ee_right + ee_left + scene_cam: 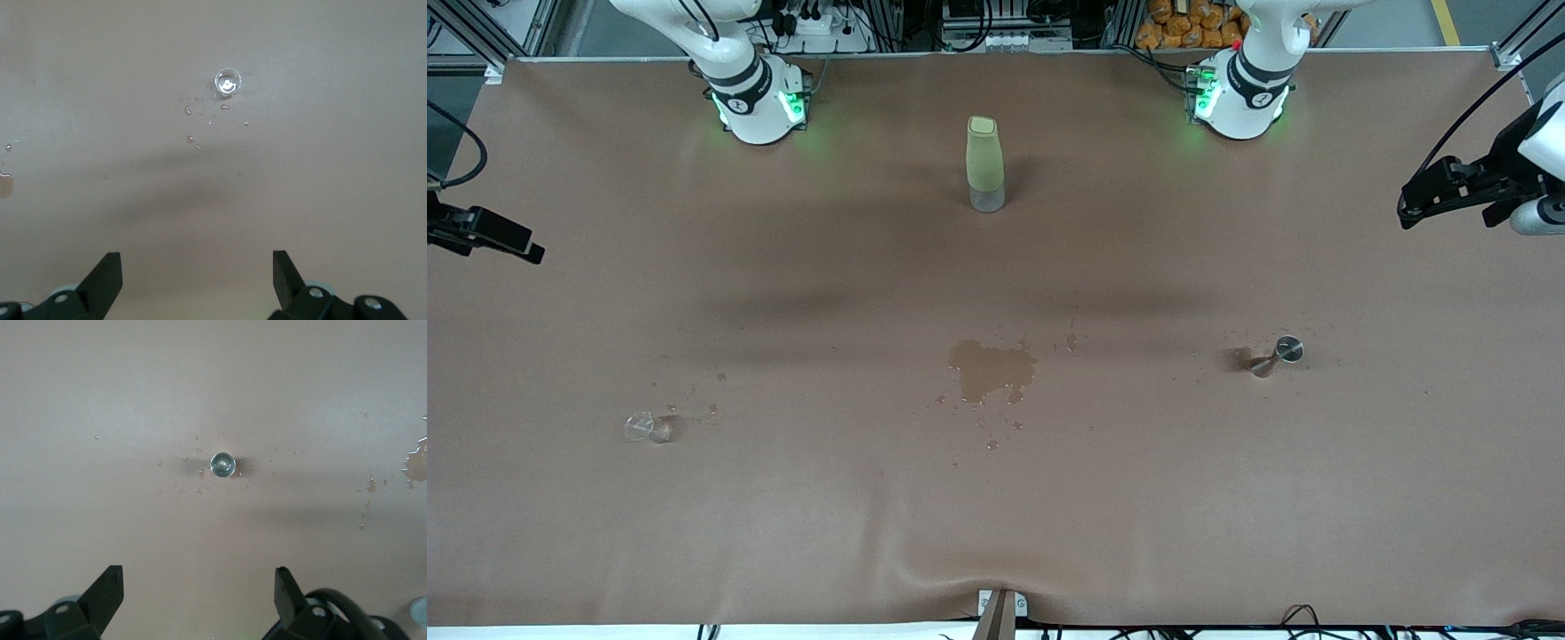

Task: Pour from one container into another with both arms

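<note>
Right now both arms hang high above the brown table (1227,498), each holding nothing. The left gripper (199,593) is up in the air over the left arm's end of the table, its two black fingers (107,590) spread wide apart — the wrist view looks straight down between them at the small metal jigger (222,464). The right gripper (197,277) hangs the same way over the right arm's end, fingers (107,277) spread wide, with the little glass cup (227,82) on the table well below it.

The jigger stands upright on the table toward the left arm's end, its round rim facing up. Tiny droplets (180,487) are scattered on the cloth around it, and a small dark wet mark (1240,357) lies just beside it in the front view.

The glass cup sits toward the right arm's end of the table, nearer to the front camera than the jigger. It stands alone, apart from everything else, with a few small drops (193,140) on the cloth near it. Whether it has liquid in it I cannot tell.

Between the two, about the middle of the table, there is a wet puddle (990,369) with splashes around its edge. A tall pale-green bottle (985,164) with a clear base stands upright farther from the front camera than the puddle, between the two arm bases — well apart from cup and jigger.
</note>
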`<state>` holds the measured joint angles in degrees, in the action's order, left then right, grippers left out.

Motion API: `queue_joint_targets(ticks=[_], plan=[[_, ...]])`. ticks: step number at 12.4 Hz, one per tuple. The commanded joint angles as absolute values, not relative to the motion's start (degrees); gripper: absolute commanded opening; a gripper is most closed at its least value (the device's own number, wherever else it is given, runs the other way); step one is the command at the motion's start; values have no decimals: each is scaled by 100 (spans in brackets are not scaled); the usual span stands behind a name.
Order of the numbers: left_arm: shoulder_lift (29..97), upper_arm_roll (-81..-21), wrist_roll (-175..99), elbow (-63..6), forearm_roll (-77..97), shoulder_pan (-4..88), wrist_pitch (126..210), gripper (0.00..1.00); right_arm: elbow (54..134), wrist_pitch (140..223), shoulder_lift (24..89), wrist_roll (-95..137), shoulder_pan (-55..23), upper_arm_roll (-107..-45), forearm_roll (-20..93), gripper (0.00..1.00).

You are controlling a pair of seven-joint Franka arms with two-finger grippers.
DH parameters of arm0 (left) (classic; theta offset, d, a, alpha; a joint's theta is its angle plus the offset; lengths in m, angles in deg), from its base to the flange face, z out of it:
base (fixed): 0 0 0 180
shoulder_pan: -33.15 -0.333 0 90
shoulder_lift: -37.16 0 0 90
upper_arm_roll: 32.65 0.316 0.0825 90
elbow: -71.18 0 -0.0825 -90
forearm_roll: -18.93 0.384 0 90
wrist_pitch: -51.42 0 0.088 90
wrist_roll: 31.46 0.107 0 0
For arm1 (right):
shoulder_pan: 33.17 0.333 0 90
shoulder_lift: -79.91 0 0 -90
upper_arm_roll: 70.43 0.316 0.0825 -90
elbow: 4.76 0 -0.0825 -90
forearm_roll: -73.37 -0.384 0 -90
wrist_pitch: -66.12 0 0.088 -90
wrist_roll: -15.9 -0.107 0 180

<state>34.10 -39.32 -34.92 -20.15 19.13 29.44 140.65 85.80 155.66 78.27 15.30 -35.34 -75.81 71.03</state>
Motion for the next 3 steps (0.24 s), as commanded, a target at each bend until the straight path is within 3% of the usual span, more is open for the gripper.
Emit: queue_joint_targets(ticks=[1, 3], plan=[[3443, -3951, -3454, -1821, 1850, 2911, 13993, 100, 8559, 15559, 7885, 1581, -3467, -7614, 7222, 100], [3505, -3960, -3445, -1820, 1841, 2902, 13993, 100, 8542, 15559, 7885, 1590, -3440, -7605, 7240, 100]])
